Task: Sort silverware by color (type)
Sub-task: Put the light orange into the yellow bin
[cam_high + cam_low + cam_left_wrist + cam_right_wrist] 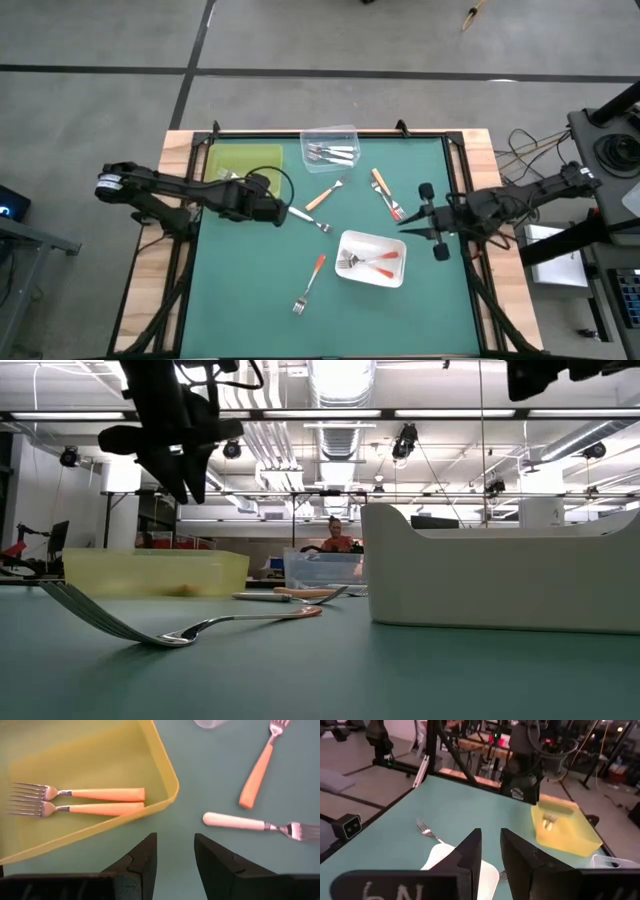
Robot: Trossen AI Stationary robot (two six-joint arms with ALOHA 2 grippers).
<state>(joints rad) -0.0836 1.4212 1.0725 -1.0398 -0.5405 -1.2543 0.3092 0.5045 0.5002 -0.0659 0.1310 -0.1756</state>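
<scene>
My left gripper (pixel 282 214) hovers open above the table, just near of the yellow tray (pixel 243 160), touching nothing. Two tan-handled forks (pixel 100 801) lie in that tray. A white-handled fork (pixel 235 821) and a tan-handled fork (pixel 256 776) lie on the mat just beyond its fingers. My right gripper (pixel 405 228) hangs over the table's right part, fingers a narrow gap apart and empty. The white tray (pixel 372 258) holds red-orange forks, and the clear tray (pixel 330 145) holds white ones. Another red-orange fork (pixel 310 280) lies nearer the front.
Two more forks, one tan (pixel 380 184) and one red-orange (pixel 397 210), lie together just left of my right gripper. In the low view the front fork (pixel 180 630) rests on the back of its head and its handle, and the white tray's wall (pixel 500 575) stands tall on the right. A person shows far behind.
</scene>
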